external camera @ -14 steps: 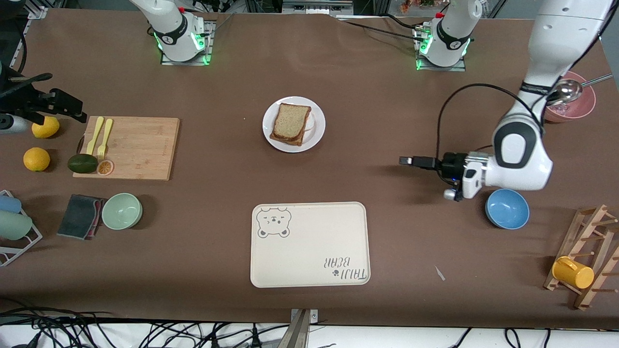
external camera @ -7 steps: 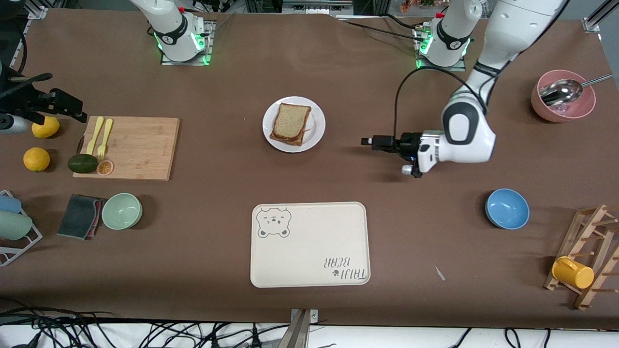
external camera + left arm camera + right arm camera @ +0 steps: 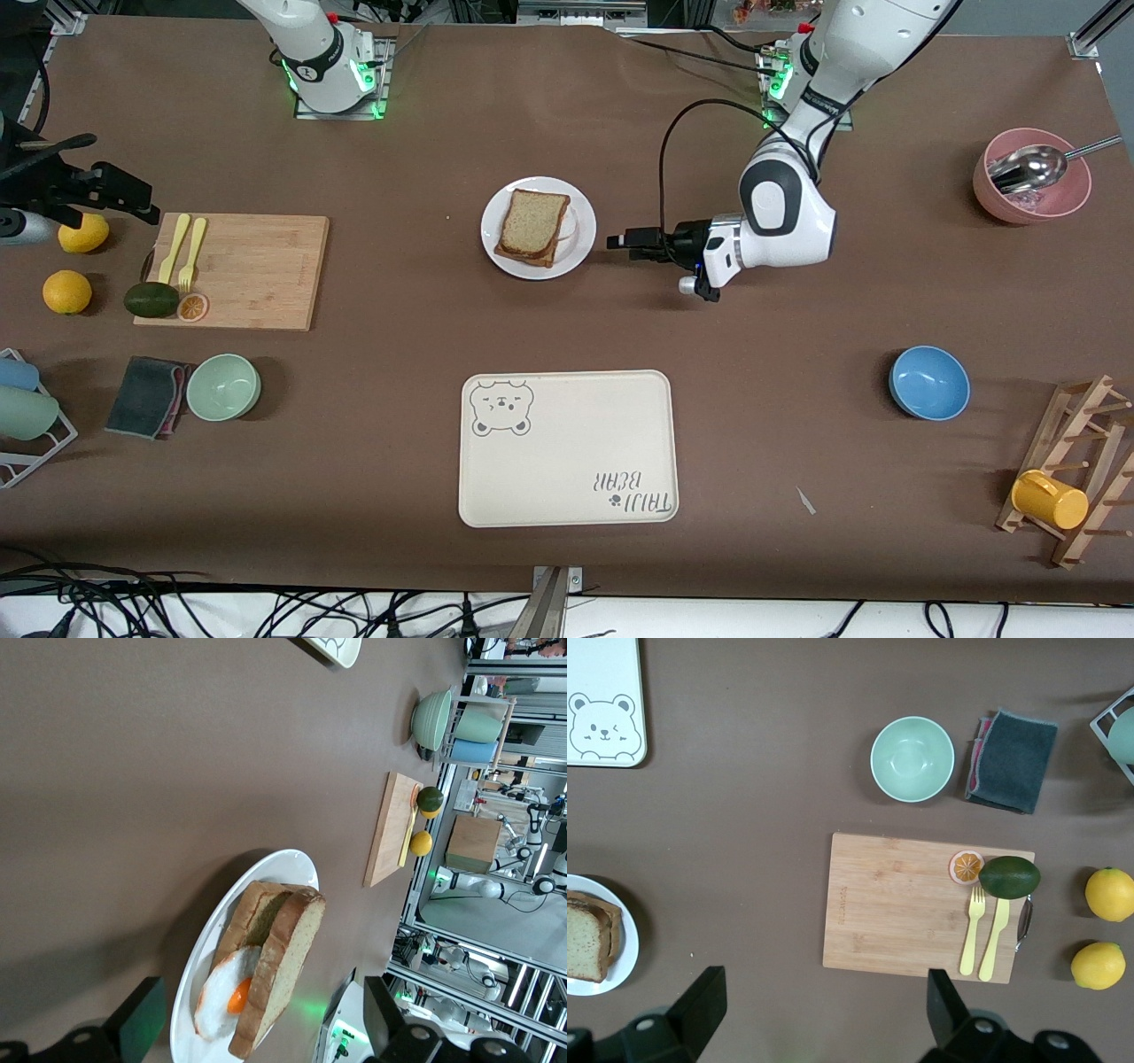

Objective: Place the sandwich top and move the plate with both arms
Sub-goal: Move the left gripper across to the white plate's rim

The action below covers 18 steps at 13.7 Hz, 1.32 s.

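Observation:
The white plate (image 3: pixel 580 237) sits mid-table with a sandwich on it. The sandwich top (image 3: pixel 532 221), a speckled slice with a dark crust, lies on a tanner slice. The left wrist view shows the plate (image 3: pixel 297 866), the top slice (image 3: pixel 285 964) and a fried egg (image 3: pixel 226 988) under it. My left gripper (image 3: pixel 617 240) is open and empty, low and level, just off the plate's rim toward the left arm's end; in its wrist view (image 3: pixel 266 1028) the open jaws frame the plate. My right gripper (image 3: pixel 819 1010) is open and empty, waiting high over the table near the cutting board (image 3: pixel 926 906).
The cream bear-printed tray (image 3: pixel 567 447) lies nearer the front camera than the plate. A blue bowl (image 3: pixel 928 382), a pink bowl with a spoon (image 3: pixel 1032 186) and a wooden rack with a yellow cup (image 3: pixel 1050 499) stand at the left arm's end. The cutting board (image 3: pixel 235 270) and green bowl (image 3: pixel 223 386) are at the right arm's end.
My left arm has swung from beside the blue bowl across the table to the plate's rim, gripper leading. The plate, the sandwich and the right arm have not moved.

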Available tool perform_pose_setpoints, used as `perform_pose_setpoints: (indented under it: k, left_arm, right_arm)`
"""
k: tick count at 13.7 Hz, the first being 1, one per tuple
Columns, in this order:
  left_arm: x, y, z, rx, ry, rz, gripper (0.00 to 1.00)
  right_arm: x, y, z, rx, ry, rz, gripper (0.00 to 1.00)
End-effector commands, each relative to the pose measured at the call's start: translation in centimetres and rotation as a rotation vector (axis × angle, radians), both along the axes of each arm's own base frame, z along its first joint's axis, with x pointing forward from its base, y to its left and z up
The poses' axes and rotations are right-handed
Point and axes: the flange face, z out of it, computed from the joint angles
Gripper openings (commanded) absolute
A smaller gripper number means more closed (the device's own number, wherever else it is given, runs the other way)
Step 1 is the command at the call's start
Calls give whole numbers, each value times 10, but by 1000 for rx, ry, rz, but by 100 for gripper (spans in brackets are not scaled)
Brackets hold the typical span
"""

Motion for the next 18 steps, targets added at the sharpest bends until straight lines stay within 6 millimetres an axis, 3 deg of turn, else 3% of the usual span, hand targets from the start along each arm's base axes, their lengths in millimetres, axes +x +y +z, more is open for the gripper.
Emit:
perform_pose_setpoints:
  k: [1,7,9,11,12,18]
  left_arm:
    - [-9,-8,-10,1,-39,20,99]
    - [-20,-20,-16,19,-66,19,98]
    - [-32,-35,-20,11,-55,10,97]
    - [-36,-33,-40,-3,-132,29,97]
    - [-45,-41,-48,-18,-153,39,97]
    - [-56,-50,-53,-17,-184,9,97]
  right_arm:
    - [-5,0,2,18,2,-14,100]
    - [-5,0,1,18,3,-14,100]
    - [-5,0,1,18,3,-15,100]
    - [-5,0,1,18,3,-15,100]
    - [-5,0,1,18,3,-14,100]
    - [-5,0,1,18,3,-14,100]
